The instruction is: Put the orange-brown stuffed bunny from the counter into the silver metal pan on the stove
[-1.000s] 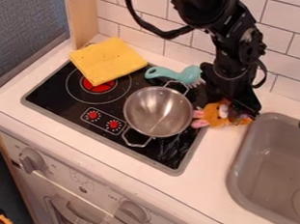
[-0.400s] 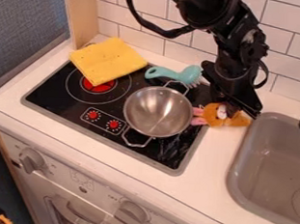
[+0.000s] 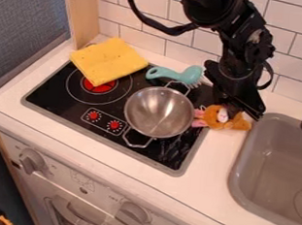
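One toy point(image 3: 233, 122) is seen on the bench point(image 3: 217, 175), between the pot point(image 3: 159, 112) and the sink point(image 3: 241, 167). More of it has been uncovered below the fingers point(image 3: 253, 106), so it seems not to be lifted; whether they are open or closed cannot be told.

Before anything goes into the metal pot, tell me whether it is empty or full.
Empty: the metal pot stands upright, and its bare, shiny bottom shows with nothing on it.
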Tool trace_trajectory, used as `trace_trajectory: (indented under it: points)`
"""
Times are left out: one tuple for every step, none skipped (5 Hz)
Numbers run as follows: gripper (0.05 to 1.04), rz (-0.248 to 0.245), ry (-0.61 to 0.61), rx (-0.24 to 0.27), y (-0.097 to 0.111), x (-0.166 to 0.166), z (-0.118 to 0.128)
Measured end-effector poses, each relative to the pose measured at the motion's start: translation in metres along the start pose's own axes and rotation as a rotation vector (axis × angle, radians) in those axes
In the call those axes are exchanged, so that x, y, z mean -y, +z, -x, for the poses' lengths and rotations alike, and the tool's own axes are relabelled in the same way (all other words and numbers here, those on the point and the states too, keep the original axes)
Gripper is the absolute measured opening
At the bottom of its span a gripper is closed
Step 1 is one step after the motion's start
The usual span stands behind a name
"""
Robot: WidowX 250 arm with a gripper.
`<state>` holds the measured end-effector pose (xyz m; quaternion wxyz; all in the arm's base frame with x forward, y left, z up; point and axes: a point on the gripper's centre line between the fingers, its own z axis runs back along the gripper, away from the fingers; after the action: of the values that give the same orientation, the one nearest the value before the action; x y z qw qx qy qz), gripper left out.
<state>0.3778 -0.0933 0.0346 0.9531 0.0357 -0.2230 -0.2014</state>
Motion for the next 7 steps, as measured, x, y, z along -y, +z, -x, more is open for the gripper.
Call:
trace_trajectory:
  points:
    - [0.207,-0.015,-0.010,0.034,0.012,-0.001,-0.009]
    - [0.128,-0.031,-0.023,0.073,0.029,-0.001,-0.019]
    - [0.081,-0.041,-0.007,0.121,0.049,-0.004,-0.027]
    - [0.073,-0.058,-0.003,0.145,0.070,-0.005,-0.023]
    - [0.072,-0.109,0.032,0.170,0.105,-0.015,-0.007]
    - [0.072,-0.162,0.080,0.177,0.130,-0.032,0.018]
    - [0.072,-0.188,0.127,0.165,0.140,-0.046,0.043]
